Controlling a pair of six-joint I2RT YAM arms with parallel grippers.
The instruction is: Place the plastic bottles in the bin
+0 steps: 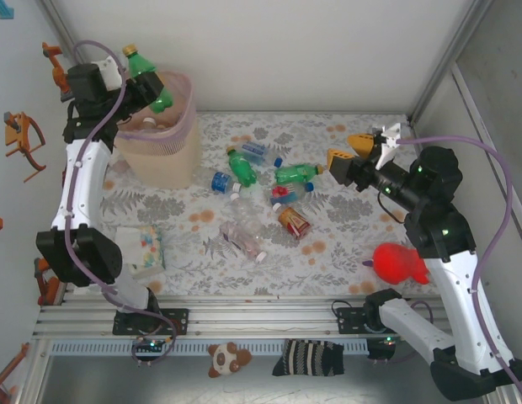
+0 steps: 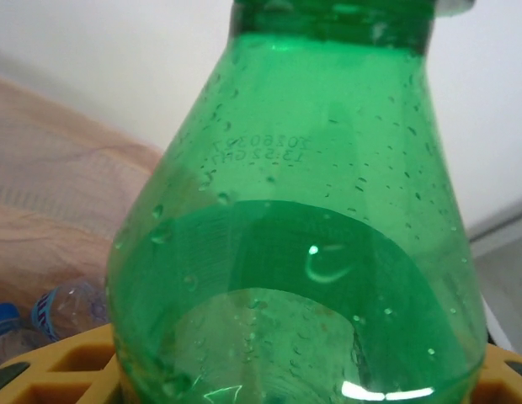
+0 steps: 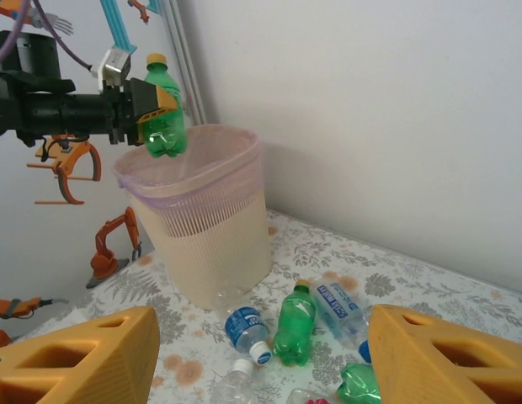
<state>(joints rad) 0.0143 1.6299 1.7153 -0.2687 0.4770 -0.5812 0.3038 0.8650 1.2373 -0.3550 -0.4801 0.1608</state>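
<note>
Holding a green bottle (image 1: 153, 82), the left tool (image 1: 141, 89) is clamped on the bottle's lower body, orange-yellow fingers (image 2: 42, 370) on either side. Bottle has a yellow cap, sits tilted, cap up and toward the far left, base hanging just over the rim of the bin (image 1: 187, 118). Left wrist view: drops on the green plastic, and past it a clear bottle with blue label (image 2: 67, 307) lying down inside the bin.

The bin stands at the far left of the table (image 1: 345, 252), pale pink with a purple band near the top. Near side of it, a white box with coloured dots (image 1: 143, 248).

Middle of the table, a loose pile of bottles just right of the bin:
- a white-capped clear one (image 1: 221, 181) nearest the bin
- a green one (image 1: 242, 167) beside it
- a clear one with blue label (image 1: 257, 152) behind
- a second green one (image 1: 296, 173) on its side
- a copper-coloured one with red label (image 1: 293, 220)
- a clear one (image 1: 242, 237) nearest the arms

The right tool (image 1: 352, 150) hangs above the table at the pile's right edge, jaws apart, nothing between them, pointing left toward the bin. A red plush toy (image 1: 400, 263) lies near the right arm's base.
</note>
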